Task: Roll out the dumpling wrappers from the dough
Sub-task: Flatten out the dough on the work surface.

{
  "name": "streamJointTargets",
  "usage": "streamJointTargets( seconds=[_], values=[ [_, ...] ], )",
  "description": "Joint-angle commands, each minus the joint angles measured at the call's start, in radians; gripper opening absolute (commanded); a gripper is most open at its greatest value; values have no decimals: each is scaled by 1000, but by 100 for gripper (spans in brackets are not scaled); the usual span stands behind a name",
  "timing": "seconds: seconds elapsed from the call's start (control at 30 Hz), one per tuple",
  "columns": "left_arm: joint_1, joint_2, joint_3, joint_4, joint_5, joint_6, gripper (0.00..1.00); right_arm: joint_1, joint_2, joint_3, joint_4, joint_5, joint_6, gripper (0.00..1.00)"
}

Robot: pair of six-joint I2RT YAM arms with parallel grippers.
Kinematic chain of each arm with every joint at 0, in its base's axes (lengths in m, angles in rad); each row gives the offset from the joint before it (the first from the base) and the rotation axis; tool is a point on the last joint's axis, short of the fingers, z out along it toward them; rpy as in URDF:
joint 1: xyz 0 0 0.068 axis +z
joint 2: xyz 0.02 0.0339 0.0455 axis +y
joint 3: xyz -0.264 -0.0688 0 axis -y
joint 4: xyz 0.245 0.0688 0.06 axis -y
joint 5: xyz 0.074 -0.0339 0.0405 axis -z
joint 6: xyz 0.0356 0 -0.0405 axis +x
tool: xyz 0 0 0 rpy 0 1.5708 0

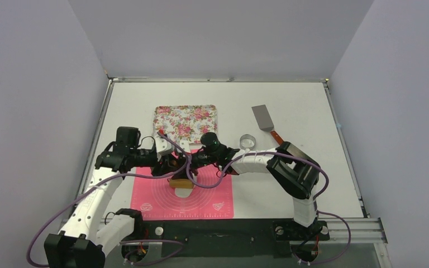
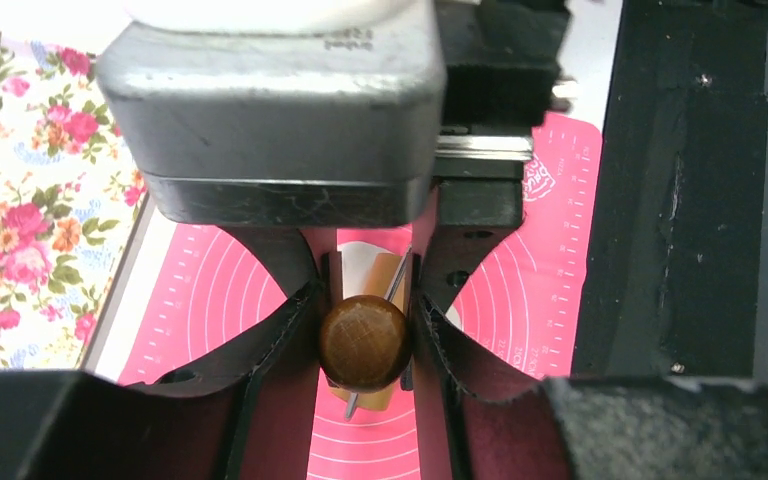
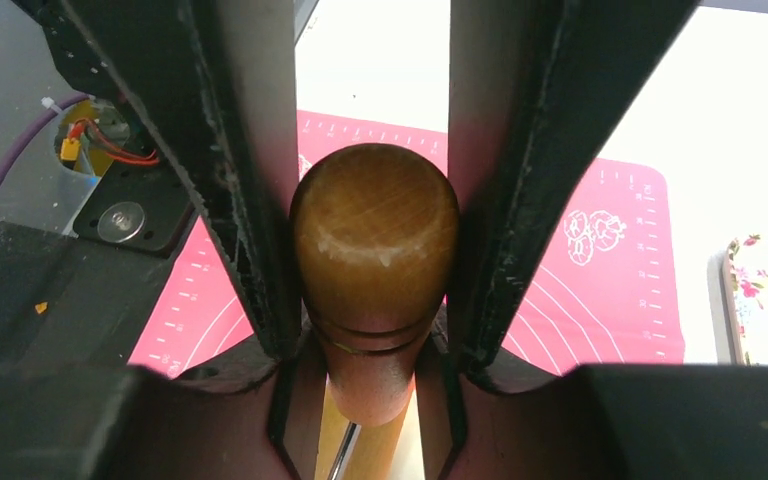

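Right wrist view, closest in: two black fingers (image 3: pixel 250 200) of the right gripper (image 3: pixel 373 150) stand upright on either side of a rounded brown wooden handle. Both inner faces touch the wood. The right tool is clamped on this end of the rolling pin (image 3: pixel 373 240).

Left wrist view: the pin's other knob shows end-on, dark brown and round. It sits between the fingers of the left gripper (image 2: pixel 368 300). The fingers flank it very closely on both sides. Whether they actually press the knob cannot be told; the jaws stand narrow about it.

Beyond that knob the pale wooden barrel runs away from the lens with a thin metal rod along it. The right arm's grey wrist block fills the upper frame.

Top view: both arms reach inward and meet over the pink mat (image 1: pixel 151 201), left gripper on the left, right gripper on the right. The tan barrel lies crosswise between them, low over the mat.

Dumpling wrapper (image 1: pixel 183 193): a small white piece on the mat's printed rings, touching the barrel's near side and partly covered by it. Its outline cannot be made out.

Elsewhere on the table (image 1: pixel 313 106):
- Floral tray (image 1: pixel 185 120), just behind the mat.
- Ring cutter (image 1: pixel 248 142), right of the grippers.
- Spatula (image 1: pixel 262 118), further back right, blade pointing away.
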Motion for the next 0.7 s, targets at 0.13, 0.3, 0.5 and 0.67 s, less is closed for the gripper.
streamJointTargets(
  seconds=[0.13,0.3,0.5,0.67],
  values=[
    [-30,-15,-3,16,-89,-165,0,44,-21,-37,2,228,28,48],
    [-33,-20,3,15,-97,-169,0,46,-34,-44,49,293,82,68],
    [-33,-35,3,36,-132,-210,0,61,-91,-100,102,403,103,79],
    [-39,-51,4,53,-176,-236,0,95,-161,-158,150,565,112,80]
  ],
)
